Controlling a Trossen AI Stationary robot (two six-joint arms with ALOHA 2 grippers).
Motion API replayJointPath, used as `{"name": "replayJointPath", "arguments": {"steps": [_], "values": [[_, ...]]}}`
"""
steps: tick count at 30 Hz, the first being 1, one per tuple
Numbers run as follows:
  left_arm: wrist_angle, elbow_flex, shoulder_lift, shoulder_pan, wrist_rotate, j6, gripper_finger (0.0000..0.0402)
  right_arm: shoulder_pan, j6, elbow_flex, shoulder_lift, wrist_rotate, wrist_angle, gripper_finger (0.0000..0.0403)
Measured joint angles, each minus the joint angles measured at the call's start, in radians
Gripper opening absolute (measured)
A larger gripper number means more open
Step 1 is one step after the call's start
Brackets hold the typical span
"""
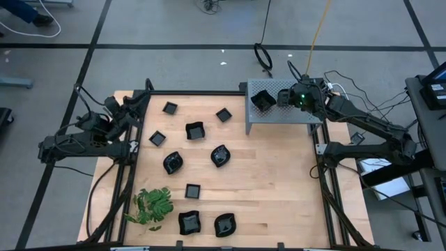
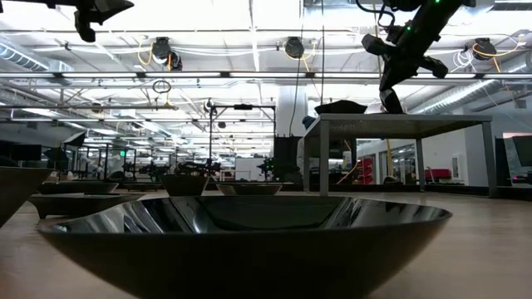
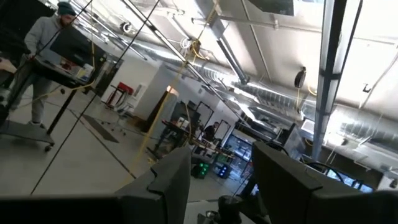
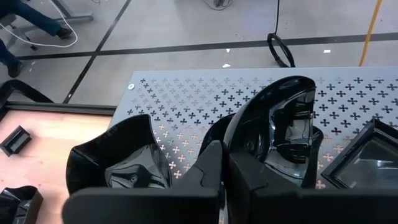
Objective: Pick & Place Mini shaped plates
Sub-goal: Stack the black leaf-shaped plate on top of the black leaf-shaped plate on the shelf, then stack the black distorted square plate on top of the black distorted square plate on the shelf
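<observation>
My right gripper, upper right, pinches a plate over the box; I'd lower before releasing.

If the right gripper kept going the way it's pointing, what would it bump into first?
Probably nothing new: the shut right gripper already pinches a glossy black plate, tilted on edge. Just beyond lies the perforated grey box top, though depth is hard to judge.
</observation>
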Motion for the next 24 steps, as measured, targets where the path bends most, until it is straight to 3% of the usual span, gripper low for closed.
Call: {"name": "replayJointPath", "arguments": {"steps": [24], "values": [[0.000,0.000,0.000,0.000,0.000,0.014,0.0173,-0.002,-0.071,0.000,0.000,0.001,0.028,0.0078]]}}
